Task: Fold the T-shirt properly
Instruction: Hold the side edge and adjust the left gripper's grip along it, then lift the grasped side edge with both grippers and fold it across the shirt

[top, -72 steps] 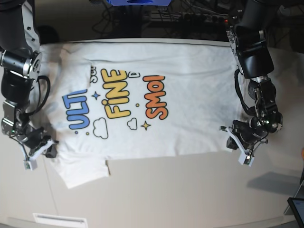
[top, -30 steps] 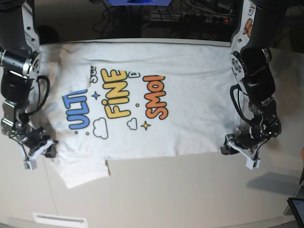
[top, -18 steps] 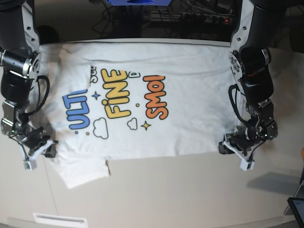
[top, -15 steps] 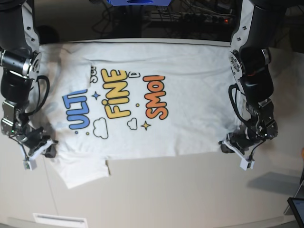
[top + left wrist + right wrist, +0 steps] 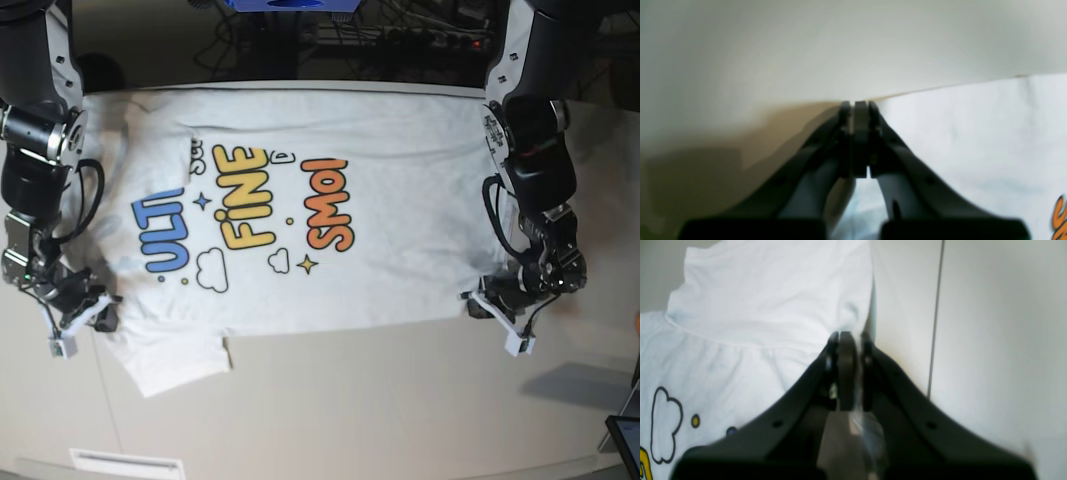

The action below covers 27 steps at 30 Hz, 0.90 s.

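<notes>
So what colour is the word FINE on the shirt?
Yellow with a dark outline, clearest in the base view: FINE on the white shirt.

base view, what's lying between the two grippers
The T-shirt spans the whole stretch from right gripper to left gripper, print up, seen in the base view.

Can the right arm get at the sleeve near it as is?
Probably yes: the right gripper already sits at the sleeve edge of the T-shirt, jaws shut with cloth between them. Nothing blocks it.
</notes>
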Tool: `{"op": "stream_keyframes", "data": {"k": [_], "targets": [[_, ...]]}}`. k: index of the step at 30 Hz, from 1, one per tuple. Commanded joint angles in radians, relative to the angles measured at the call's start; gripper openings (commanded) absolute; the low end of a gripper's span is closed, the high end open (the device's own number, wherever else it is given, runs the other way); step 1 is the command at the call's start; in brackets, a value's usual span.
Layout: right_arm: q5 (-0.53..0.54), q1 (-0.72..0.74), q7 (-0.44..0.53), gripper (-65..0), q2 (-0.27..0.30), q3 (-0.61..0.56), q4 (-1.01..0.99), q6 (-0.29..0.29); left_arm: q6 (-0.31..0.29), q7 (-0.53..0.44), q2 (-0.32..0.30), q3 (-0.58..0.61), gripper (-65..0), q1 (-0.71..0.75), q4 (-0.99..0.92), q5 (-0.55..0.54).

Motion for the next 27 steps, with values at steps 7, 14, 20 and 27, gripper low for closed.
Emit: {"op": "stream_keyframes", "data": {"k": [7,14,20,27], "targets": [[0.017,0.033,0.023,-65.0,0.015,0.0,0.017,0.006,-0.003,0.089,-0.01,-0.003,-65.0,0.081,0.267,-0.006],[0.015,0.031,0.022,-65.0,0.012,0.0,0.017,0.005,-0.003,0.091,-0.015,-0.003,-65.0,0.106,0.315,-0.005],[0.015,0.02,0.022,-65.0,0.012,0.0,0.017,0.005,-0.003,0.091,-0.012,-0.003,-65.0,0.106,0.391,-0.005],[0.015,0.02,0.023,-65.0,0.012,0.0,0.017,0.005,-0.003,0.122,-0.01,0.003,-65.0,0.092,0.427,-0.005]]}}
